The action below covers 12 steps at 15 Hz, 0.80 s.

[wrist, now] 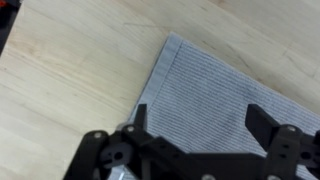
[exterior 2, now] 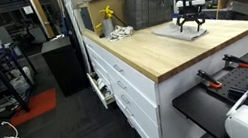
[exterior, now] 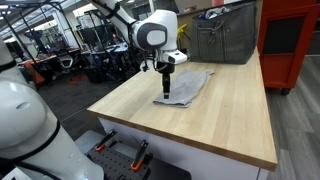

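Wrist view: my gripper (wrist: pixel 200 122) hangs over a grey ribbed cloth (wrist: pixel 225 85), jaws spread wide and holding nothing, close to the cloth's hemmed corner on a pale wooden worktop (wrist: pixel 70 70). In an exterior view the cloth (exterior: pixel 188 84) lies flat and slightly rumpled on the worktop (exterior: pixel 225 125), well clear of its near edge, with my gripper (exterior: pixel 166 88) directly above the cloth's end. Whether my fingertips touch the fabric I cannot tell. I judge this to be the approach, before any grasp. Taking hold would call for a short descent onto the hem, then closing to pinch up a fold.
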Tool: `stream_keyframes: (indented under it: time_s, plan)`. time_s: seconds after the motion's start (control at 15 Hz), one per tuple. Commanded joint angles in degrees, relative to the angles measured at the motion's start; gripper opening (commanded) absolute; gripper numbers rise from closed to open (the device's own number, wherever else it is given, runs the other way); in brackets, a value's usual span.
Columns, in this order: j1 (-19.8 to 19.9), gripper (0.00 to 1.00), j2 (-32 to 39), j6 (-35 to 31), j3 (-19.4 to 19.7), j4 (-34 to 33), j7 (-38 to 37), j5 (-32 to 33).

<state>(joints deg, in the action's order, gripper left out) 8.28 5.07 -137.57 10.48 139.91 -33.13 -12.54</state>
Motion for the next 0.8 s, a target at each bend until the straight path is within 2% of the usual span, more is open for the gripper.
stream_keyframes:
  time_s: [0.0, 0.73]
  plan:
    - [0.02, 1.00, 0.08, 0.11, -0.06, -0.07, -0.01, 0.06]
    - [2.06, 1.00, -1.45, 1.76, 1.96, 1.52, -0.65, -2.16]
